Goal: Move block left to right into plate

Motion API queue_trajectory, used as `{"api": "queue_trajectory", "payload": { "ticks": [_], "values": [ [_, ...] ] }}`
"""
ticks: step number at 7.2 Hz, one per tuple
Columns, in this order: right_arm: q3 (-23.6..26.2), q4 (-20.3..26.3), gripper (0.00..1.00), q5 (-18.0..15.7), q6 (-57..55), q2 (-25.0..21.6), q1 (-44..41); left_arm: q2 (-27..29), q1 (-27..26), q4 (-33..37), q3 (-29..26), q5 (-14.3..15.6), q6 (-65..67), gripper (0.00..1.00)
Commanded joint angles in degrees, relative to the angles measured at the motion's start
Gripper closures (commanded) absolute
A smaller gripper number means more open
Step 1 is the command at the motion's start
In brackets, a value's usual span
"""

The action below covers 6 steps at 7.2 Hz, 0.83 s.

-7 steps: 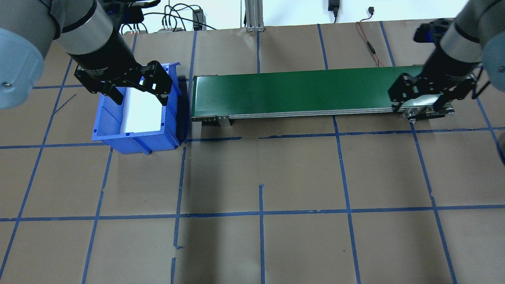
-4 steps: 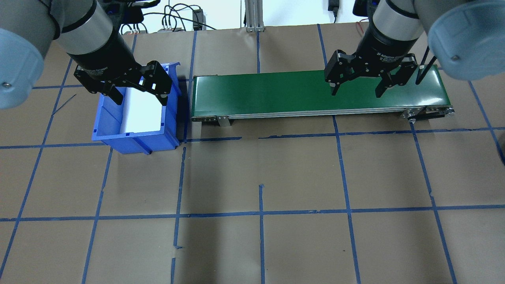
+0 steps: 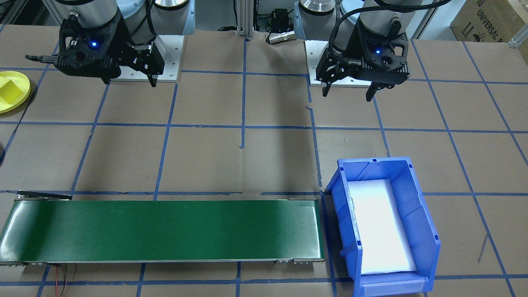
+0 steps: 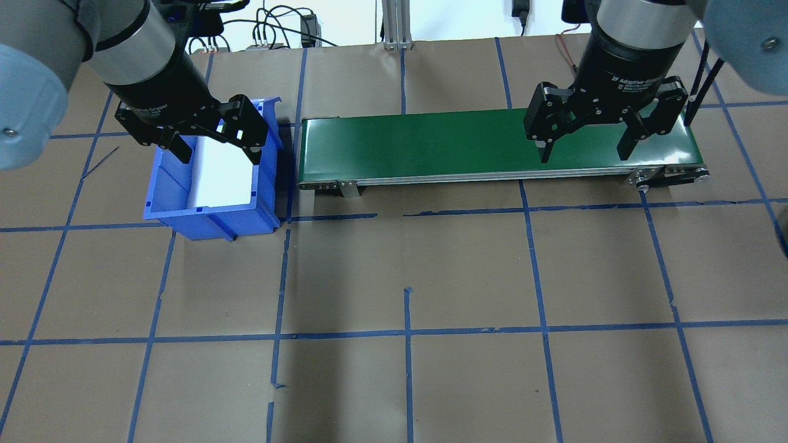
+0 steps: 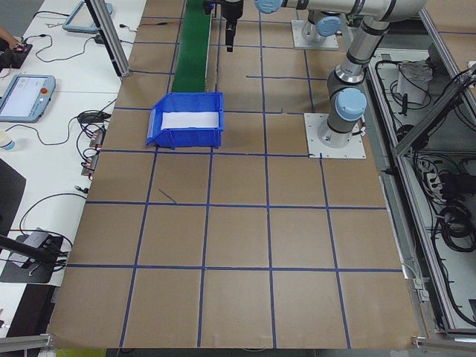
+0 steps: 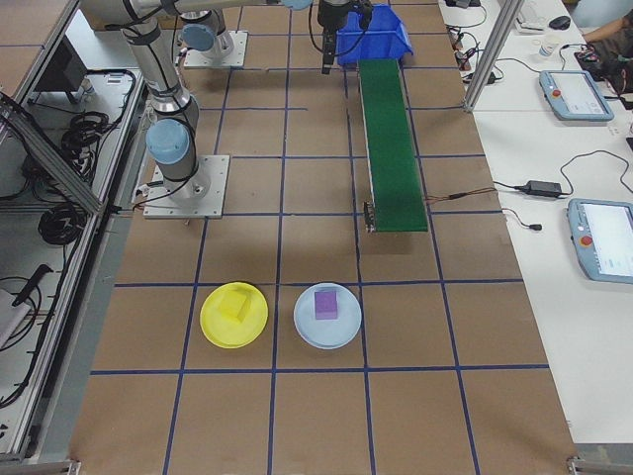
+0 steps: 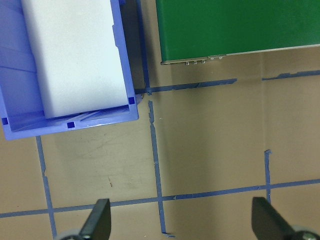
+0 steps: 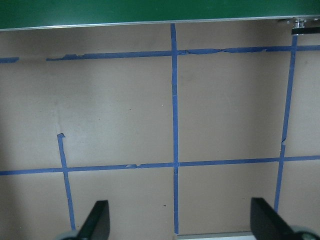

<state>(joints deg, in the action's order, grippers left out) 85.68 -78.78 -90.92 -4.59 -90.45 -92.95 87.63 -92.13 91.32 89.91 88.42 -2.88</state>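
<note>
Nearby, green conveyor (image 4: 492, 143), blue bin (image 4: 212, 184), purple block (image 6: 326, 304).

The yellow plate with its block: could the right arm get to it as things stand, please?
Probably yes: the right gripper is open and empty, and nothing stands between it and the yellow plate, whose block lies uncovered.

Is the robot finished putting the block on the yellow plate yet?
It looks finished. A yellow block already sits on the yellow plate. Nothing is in hand: the left gripper and the right gripper are both open and empty. The green conveyor belt has nothing on it, and the blue bin holds only a white sheet, so no block seems left to move.
</note>
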Motion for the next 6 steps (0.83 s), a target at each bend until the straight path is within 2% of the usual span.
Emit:
{"api": "queue_trajectory", "payload": {
  "ticks": [1, 2, 6],
  "values": [
    [0.5, -0.8, 0.08, 0.1, 0.3, -0.1, 0.0, 0.0, 0.0, 0.0, 0.0, 0.0, 0.0, 0.00],
    [0.4, -0.8, 0.00, -0.1, 0.3, -0.2, 0.2, 0.0, -0.1, 0.0, 0.0, 0.0, 0.0, 0.00],
    [0.4, -0.8, 0.00, 0.2, 0.3, -0.2, 0.2, 0.0, 0.0, 0.0, 0.0, 0.0, 0.0, 0.00]
  ]
}}
